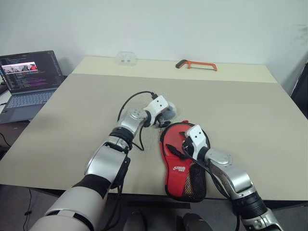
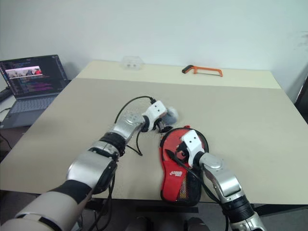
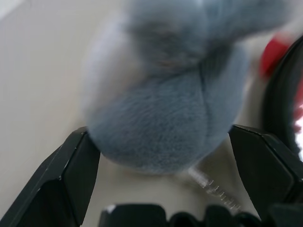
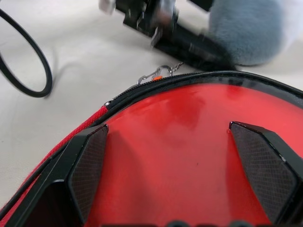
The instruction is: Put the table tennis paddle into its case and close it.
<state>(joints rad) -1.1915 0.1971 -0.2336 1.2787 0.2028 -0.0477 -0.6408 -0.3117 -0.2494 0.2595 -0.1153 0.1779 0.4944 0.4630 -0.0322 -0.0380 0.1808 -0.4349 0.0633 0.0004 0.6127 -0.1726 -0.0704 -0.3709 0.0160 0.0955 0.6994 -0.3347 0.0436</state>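
The table tennis paddle already lies in the case at the counter's near edge; closing remains. The left hand, spread wide, straddles a grey plush charm at the case's 11 o'clock. The right hand hovers open over the red case. Next: find the zipper pull (visible here).
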